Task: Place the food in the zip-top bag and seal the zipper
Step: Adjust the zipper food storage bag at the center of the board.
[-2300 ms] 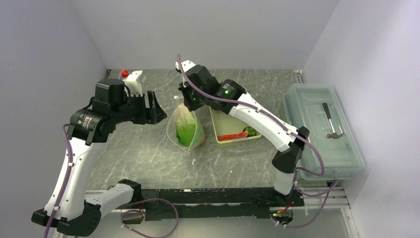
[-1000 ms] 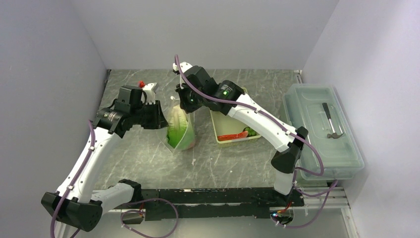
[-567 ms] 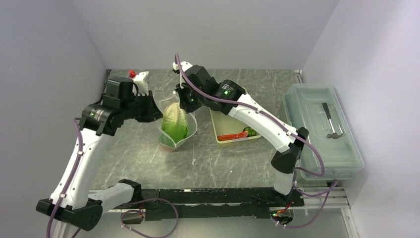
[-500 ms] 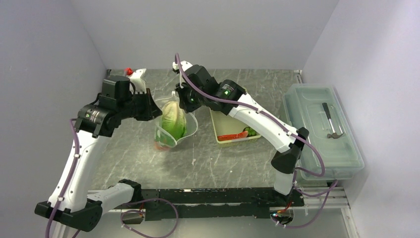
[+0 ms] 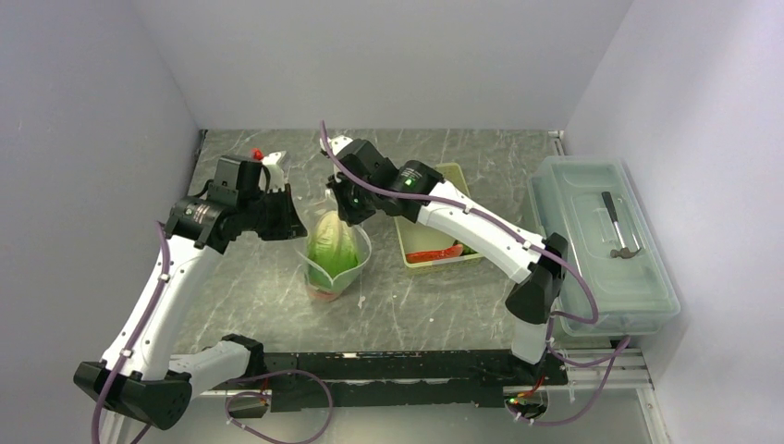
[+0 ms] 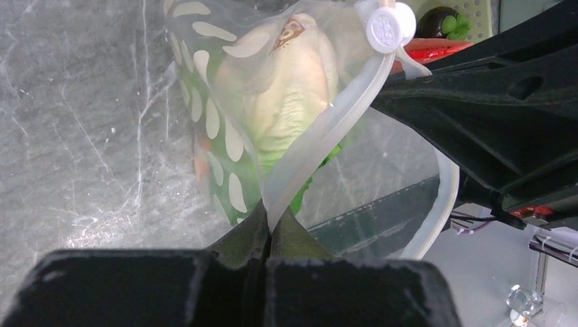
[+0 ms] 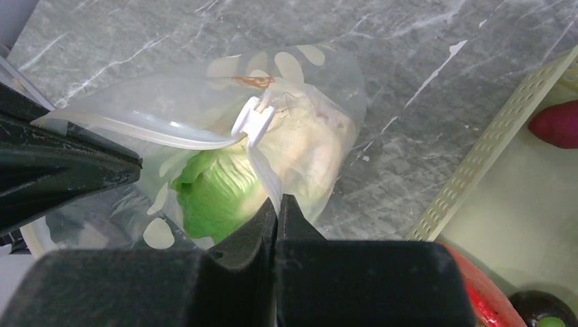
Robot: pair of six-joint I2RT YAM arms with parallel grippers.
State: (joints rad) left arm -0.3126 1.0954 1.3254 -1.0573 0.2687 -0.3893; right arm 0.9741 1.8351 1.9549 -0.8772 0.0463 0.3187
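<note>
Partway | lettuce is sitting in zip-top bag | red strip, dark item with green cap are waiting outside | left hand, right hand are pinching unsealed zipper

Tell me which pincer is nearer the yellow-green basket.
Right. The right pincer grips the bag mouth just beside the basket; the left pincer grips the mouth's opposite side, farther away.

Grey marbled tabletop, plain pale lilac walls on three sides, soft even light

No writing can be read anywhere; the white slider on the zipper bears faint marks, illegible.
</note>
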